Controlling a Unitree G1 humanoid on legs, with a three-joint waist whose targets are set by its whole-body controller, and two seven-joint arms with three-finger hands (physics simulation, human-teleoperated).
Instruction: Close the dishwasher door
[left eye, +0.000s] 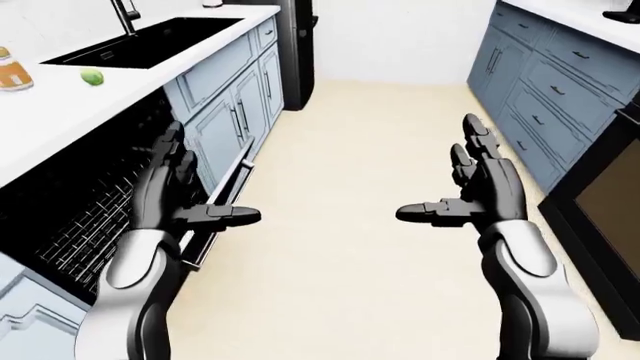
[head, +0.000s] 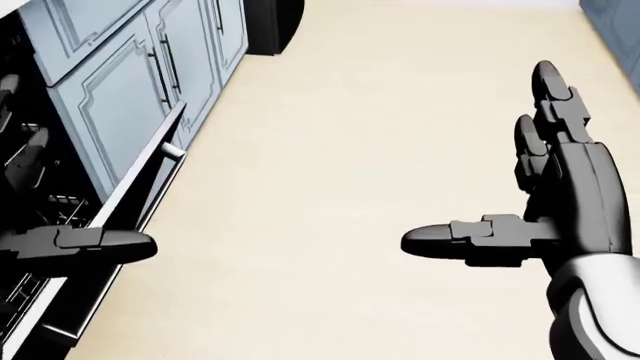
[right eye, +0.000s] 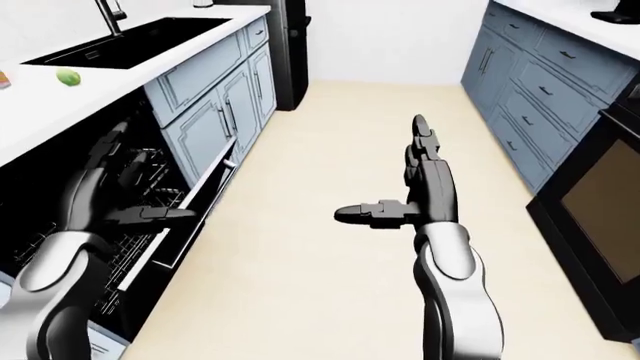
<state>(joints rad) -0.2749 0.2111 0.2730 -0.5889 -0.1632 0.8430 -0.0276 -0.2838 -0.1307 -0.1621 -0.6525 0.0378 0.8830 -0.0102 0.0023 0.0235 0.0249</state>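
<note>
**Left-eye view: door half open, both hands spread and clear of it**

In the left-eye view the dishwasher door (left eye: 222, 202) is seen at the left, hinged low and tilted partly open below the tabletop (left eye: 60, 105), with the racks (right eye: 140, 217) exposed behind it. The left hand (left eye: 185, 199) is held spread, thumb out to the right, just over the door's upper edge; whether it touches the door cannot be told. The right hand (left eye: 470, 196) is likewise spread, holding nothing, well apart from the door over the bare floor (left eye: 340, 225). A sink (left eye: 150, 41), a lime (left eye: 92, 75) and a jar (left eye: 12, 69) are seen on the tabletop above.

The task is judged not yet done: the door has still to be pushed up and shut. Several risks are foreseen. The left hand's fingers lie near the racks, so they could be caught between door and rack if the push is made from inside the edge. A push given too low or off to one side could let the hand slide off. The handle (head: 172, 150) could also be missed, since the head view shows little of the door
</note>
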